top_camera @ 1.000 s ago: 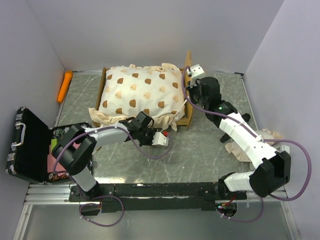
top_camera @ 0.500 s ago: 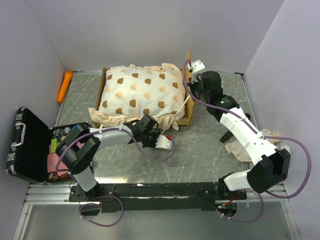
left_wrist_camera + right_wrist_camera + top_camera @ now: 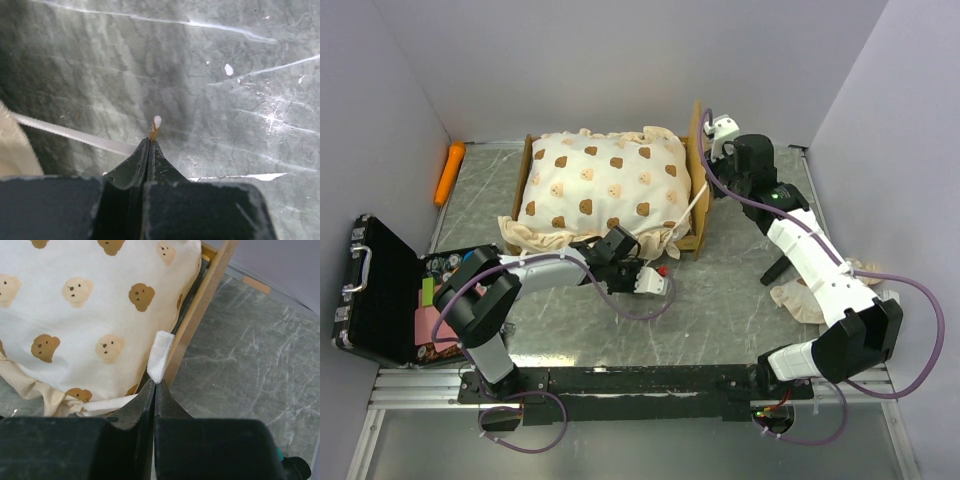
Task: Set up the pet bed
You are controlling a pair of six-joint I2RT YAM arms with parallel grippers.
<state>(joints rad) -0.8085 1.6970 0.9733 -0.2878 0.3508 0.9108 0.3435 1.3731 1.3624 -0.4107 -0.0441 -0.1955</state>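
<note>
Left pincer [image 3: 150,142] clamped on ribbon [image 3: 65,134] tip; right pincer [image 3: 155,385] clamped on strap [image 3: 161,355] beside headboard [image 3: 202,310]. Risk: thin holds slip; hard pull drags mattress [image 3: 75,305] out of bed [image 3: 529,165] at table's far edge.

The right gripper [image 3: 718,140], pinching a white strap [image 3: 161,357], has barely moved and is still beside the headboard [image 3: 698,222] of the pet bed [image 3: 528,165]. The left gripper [image 3: 655,278] has barely moved too.

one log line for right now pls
left gripper: shut on thin white strap | right gripper: shut on white fabric tab | light-wood pet bed: bear-print cushion in frame
</note>
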